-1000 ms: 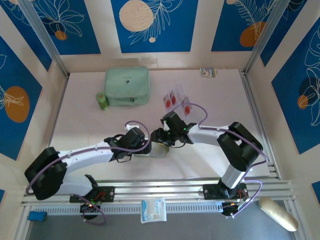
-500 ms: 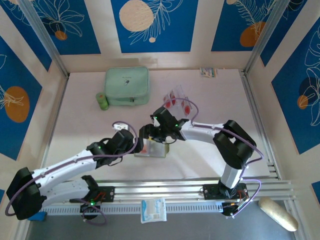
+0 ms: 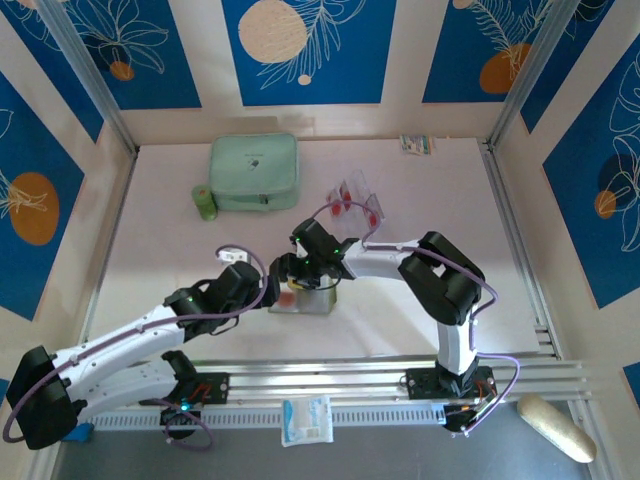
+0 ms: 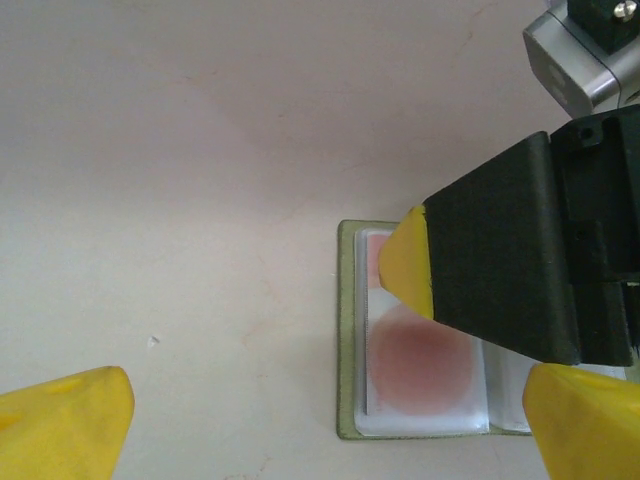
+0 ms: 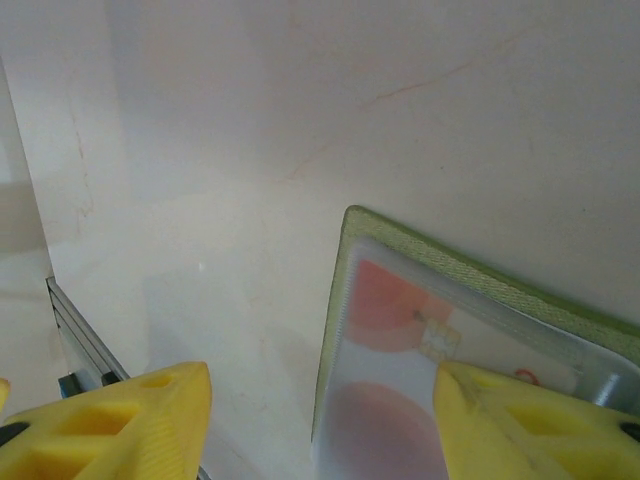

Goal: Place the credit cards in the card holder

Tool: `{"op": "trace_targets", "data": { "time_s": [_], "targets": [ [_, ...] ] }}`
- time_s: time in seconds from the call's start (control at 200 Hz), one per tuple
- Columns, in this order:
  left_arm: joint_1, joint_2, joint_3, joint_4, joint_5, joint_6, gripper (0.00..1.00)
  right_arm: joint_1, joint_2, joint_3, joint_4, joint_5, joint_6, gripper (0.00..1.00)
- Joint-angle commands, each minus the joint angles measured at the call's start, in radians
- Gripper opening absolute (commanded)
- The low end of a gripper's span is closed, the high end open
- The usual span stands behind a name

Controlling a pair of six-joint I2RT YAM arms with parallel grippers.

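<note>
The card holder (image 3: pixel 306 298) lies open and flat at the middle of the table (image 3: pixel 170 240), between my two wrists. Red-marked credit cards (image 4: pixel 420 355) show inside its pale pocket, and more credit cards (image 3: pixel 356 199) wait well apart toward the far side. My right pincer (image 5: pixel 320 385) has its fingers spread, one yellow tip resting on the pocket face. My left pincer (image 4: pixel 325 400) hangs beside the holder's olive edge, fingers also spread and gripping nothing. I judge the risk to be this: if my right tip drags sideways, the unpinned holder slides or a half-seated card rides out. My two pincers are also close enough to collide.
</note>
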Motion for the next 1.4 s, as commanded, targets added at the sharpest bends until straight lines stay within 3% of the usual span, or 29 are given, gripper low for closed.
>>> {"op": "trace_targets", "data": {
  "time_s": [0.0,0.405,0.815,1.175,1.395],
  "targets": [
    [0.010,-0.007,-0.016,-0.025,-0.026,-0.014,1.00,-0.011,-0.050,-0.013,0.007,-0.041,0.007,0.61],
    [0.012,0.076,0.033,0.021,-0.016,0.018,1.00,-0.067,-0.223,-0.108,-0.010,-0.026,-0.006,0.60],
    [0.018,0.266,0.124,0.088,0.044,0.060,1.00,-0.092,-0.459,-0.232,-0.378,0.298,-0.170,0.60],
    [0.019,0.350,0.165,0.105,0.078,0.066,0.99,-0.092,-0.418,-0.294,-0.359,0.298,-0.189,0.57],
    [0.019,0.380,0.178,0.109,0.087,0.066,1.00,-0.096,-0.369,-0.289,-0.332,0.293,-0.192,0.47]
  ]
}}
